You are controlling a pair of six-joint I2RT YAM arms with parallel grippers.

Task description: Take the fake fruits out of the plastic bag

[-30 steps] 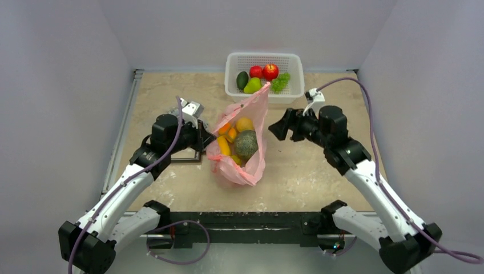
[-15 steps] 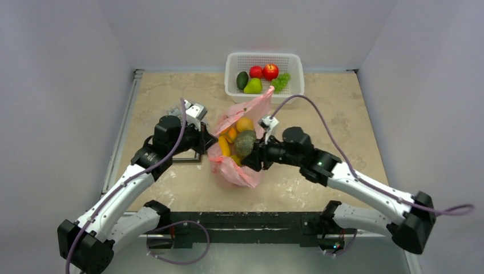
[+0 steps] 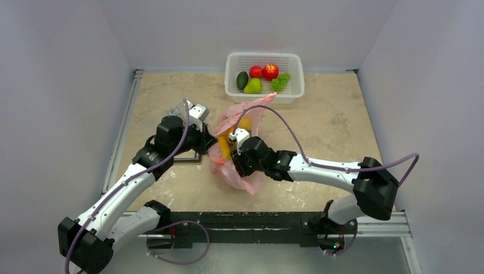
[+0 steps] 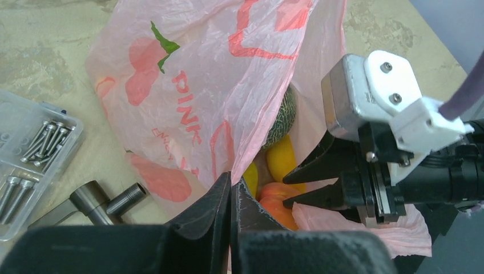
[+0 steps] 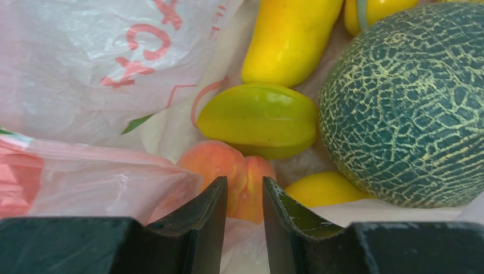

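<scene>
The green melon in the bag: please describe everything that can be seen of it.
The melon is round, dull dark green, with a rough pale-yellow net pattern; it looks like hard plastic. The biggest fruit, it lies inside the pink bag. A yellow-green star-shaped fruit seems to touch its side, and a small yellow fruit lies against its lower edge. In the left wrist view the bag's film hides most of it. The right gripper is near but does not touch it.

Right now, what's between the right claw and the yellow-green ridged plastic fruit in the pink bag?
Right wrist view: a pink-orange plastic peach lies just ahead of the right claw, with the yellow-green ridged plastic fruit right behind it.
</scene>
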